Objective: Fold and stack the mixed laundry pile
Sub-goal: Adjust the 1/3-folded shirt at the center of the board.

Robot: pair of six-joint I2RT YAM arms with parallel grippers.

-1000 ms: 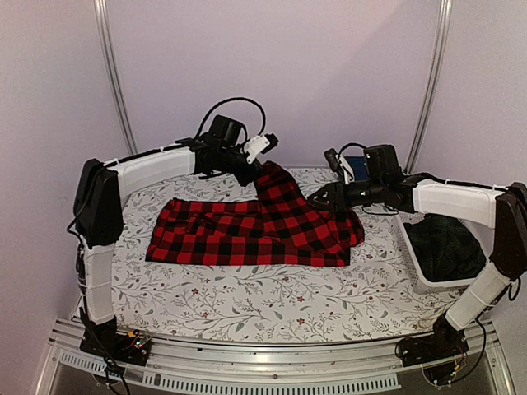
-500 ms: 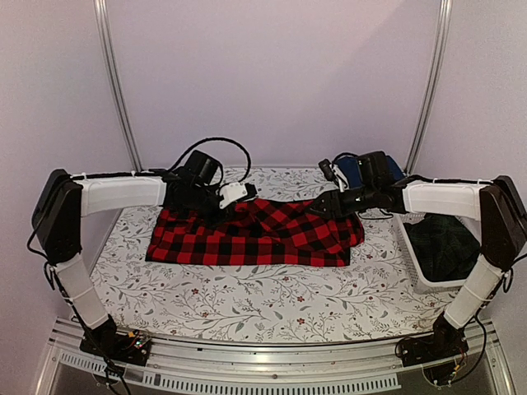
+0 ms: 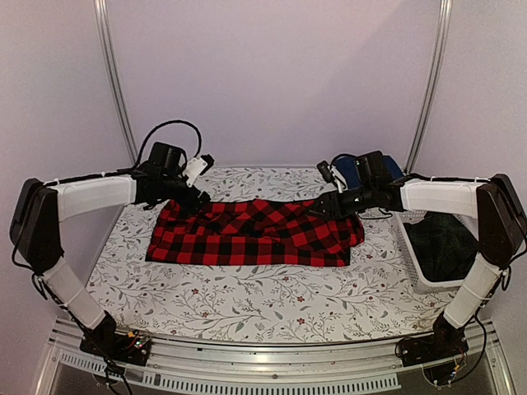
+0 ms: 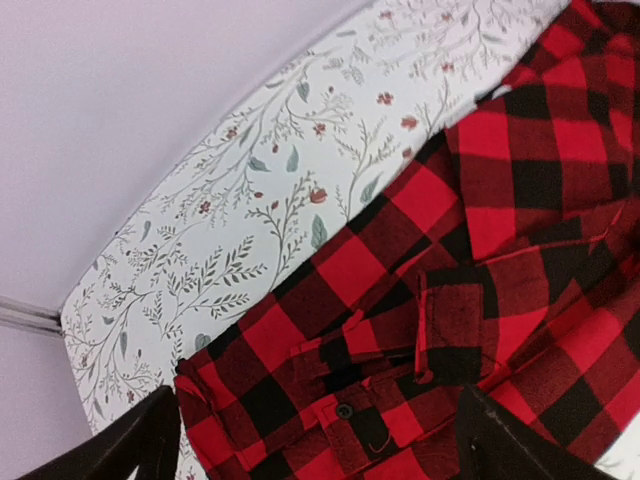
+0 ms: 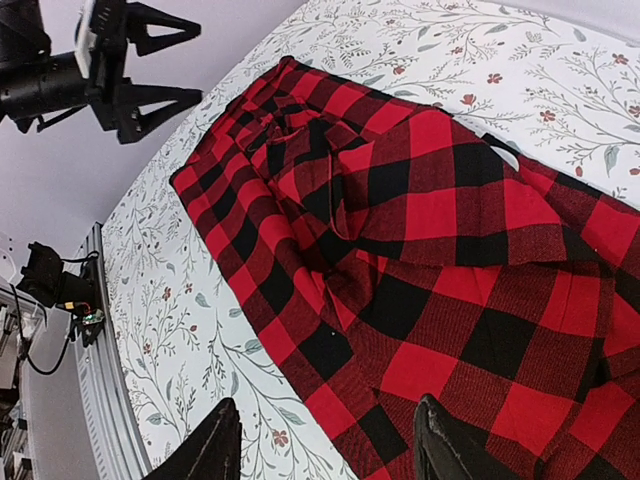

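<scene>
At the table's far left, the left gripper (image 5: 198, 57) is spreading its jaws wide, having just released the red-and-black checked flannel shirt (image 3: 255, 234), which is lying flat across the floral table cloth (image 3: 247, 304). The right gripper (image 3: 317, 206) is hovering, jaws apart, over the shirt's right end, so the next fold is waiting.

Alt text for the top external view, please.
A red-and-black checked shirt lies spread across a floral table cloth. The open left gripper is at its far left corner, the right gripper at its far right edge. A white basket holding dark cloth stands at the view's right.
</scene>
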